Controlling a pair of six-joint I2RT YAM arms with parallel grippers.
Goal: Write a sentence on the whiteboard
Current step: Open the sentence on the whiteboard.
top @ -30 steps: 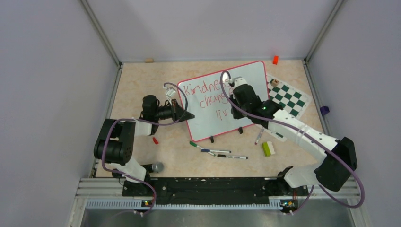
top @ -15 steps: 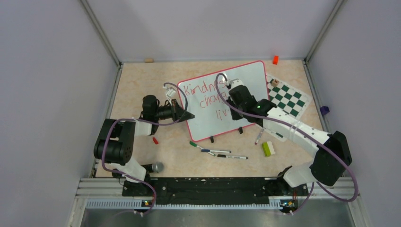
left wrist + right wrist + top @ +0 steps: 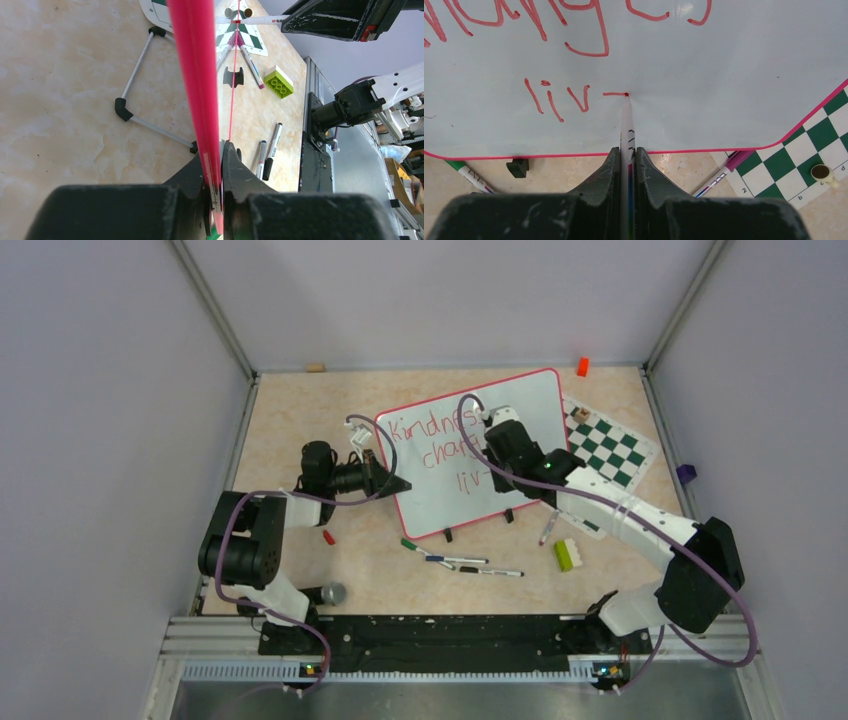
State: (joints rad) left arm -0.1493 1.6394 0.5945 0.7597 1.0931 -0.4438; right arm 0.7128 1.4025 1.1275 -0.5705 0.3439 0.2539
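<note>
You cannot read the whole of the sentence point(image 3: 437, 447) from above: your right arm lies across the whiteboard point(image 3: 440, 502) and covers the ends of the top two red lines, leaving roughly "Kindnes" and "cha". The right wrist camera crops the second line along its top edge and shows the third line point(image 3: 556, 98) as "liv" plus a short dash. The whiteboard stands tilted in the middle of the table, just left of the chess mat point(image 3: 612, 452). From the left wrist camera its face is only a narrow sliver; you see it almost edge-on as a red strip point(image 3: 192, 75). The left claw point(image 3: 216, 156) is pinching that red frame at the board's left edge point(image 3: 395, 483). The right claw point(image 3: 626, 152) is pressed onto one marker point(image 3: 626, 122), whose red tip touches the board at the end of the dash. Two black feet point(image 3: 447, 535) show from above, but the right wrist camera catches only one. Four loose markers lie on the table: a green-capped one point(image 3: 408, 544), two dark-capped ones point(image 3: 458, 560) side by side, and a pink-capped one point(image 3: 546, 530) partly under the right arm. There is one green brick point(image 3: 566, 554).
</note>
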